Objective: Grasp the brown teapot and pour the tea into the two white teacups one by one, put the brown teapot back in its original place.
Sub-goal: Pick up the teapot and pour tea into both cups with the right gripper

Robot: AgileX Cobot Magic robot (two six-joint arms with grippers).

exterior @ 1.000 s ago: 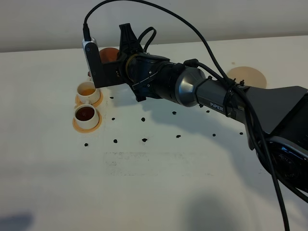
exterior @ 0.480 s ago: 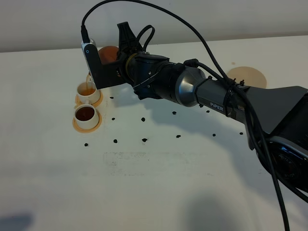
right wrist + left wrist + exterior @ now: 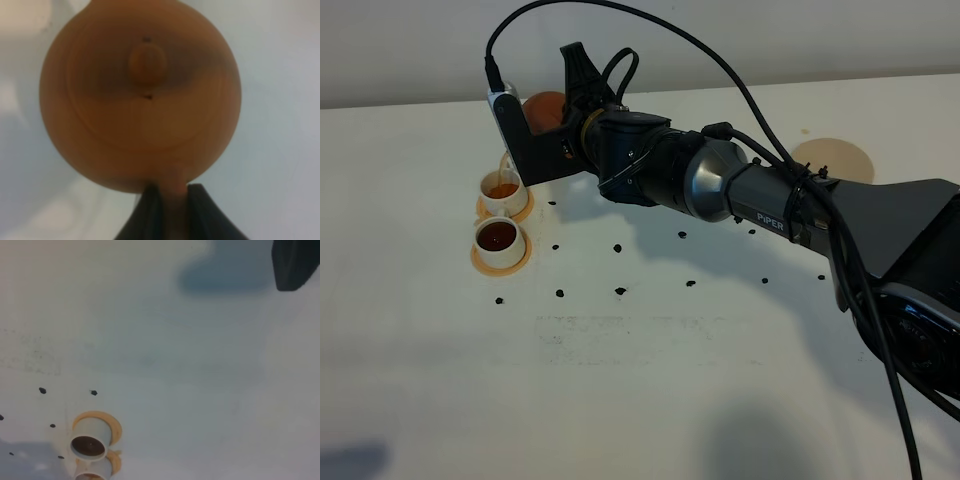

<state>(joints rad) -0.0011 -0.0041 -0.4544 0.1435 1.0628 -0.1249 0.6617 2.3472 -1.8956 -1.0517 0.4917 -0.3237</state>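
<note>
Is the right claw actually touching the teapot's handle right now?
Touching. The right wrist view shows the right claw with its fingers pressed on both sides of the handle of the brown teapot.

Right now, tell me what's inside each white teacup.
The nearer teacup holds dark tea. The farther teacup holds paler orange tea; the wrist camera covers part of its rim, so its level cannot be judged.

**Exterior high camera:** mounted above and off the arms. It looks obliquely down across the white table (image 3: 650, 400) toward the back wall (image 3: 770, 40), at middle distance.

**Left wrist camera:** faces down on the same table from well above. The two white teacups (image 3: 90, 442) sit near the frame's edge, and the exterior view also shows them.

**Right wrist camera:** very close to the brown teapot (image 3: 140, 95), apparently facing its lid square-on, with blurred focus. The exterior view shows only part of this pot.
</note>
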